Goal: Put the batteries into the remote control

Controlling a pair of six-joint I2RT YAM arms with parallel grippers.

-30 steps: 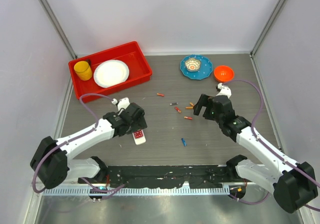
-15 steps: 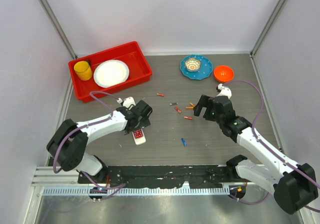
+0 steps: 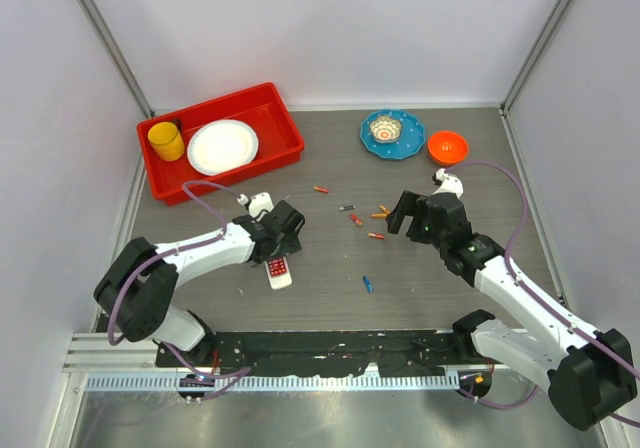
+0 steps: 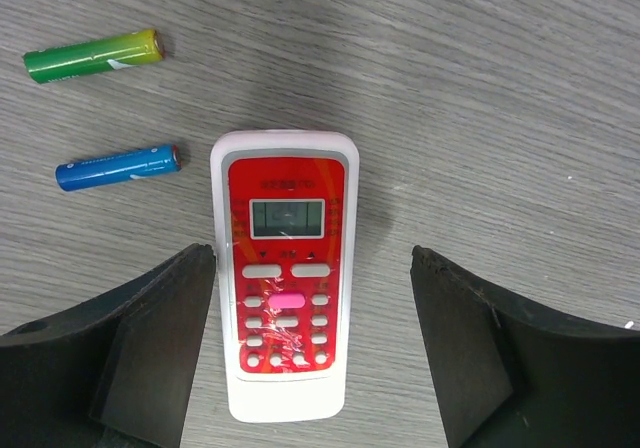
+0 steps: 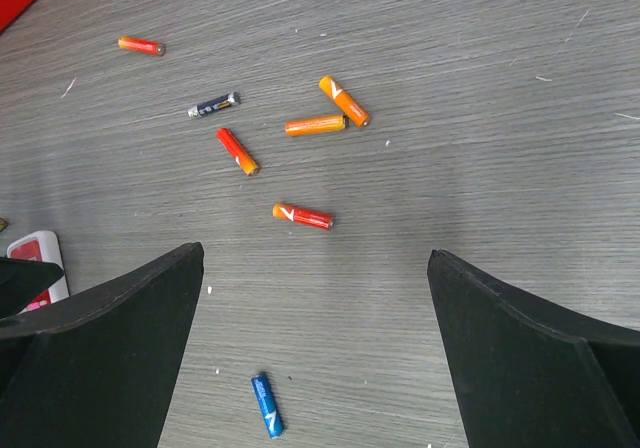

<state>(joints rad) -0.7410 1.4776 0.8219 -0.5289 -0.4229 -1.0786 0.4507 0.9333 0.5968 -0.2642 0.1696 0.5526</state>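
The left fingers (image 4: 160,338) stand wide apart, holding nothing, either side of the remote control (image 4: 285,288). It lies face up on the worktop (image 4: 500,88). Just beyond lie a blue battery (image 4: 118,167) and a green battery (image 4: 93,56). The right fingers (image 5: 110,338) gape empty above scattered orange batteries (image 5: 303,216).

Nine batteries lie on the grey bench (image 3: 320,238): five orange-red cylindrical batteries (image 5: 303,216), two blue batteries (image 5: 266,405) (image 4: 118,167), one dark battery (image 5: 213,105) and one green battery (image 4: 93,55). There is one white plastic remote control with a red face (image 4: 285,288). There is also one red plastic tray (image 3: 272,128), one yellow cup (image 3: 166,141), one round white plate (image 3: 222,146), one blue plate (image 3: 412,136), one small patterned bowl (image 3: 384,127) and one orange bowl (image 3: 447,146).
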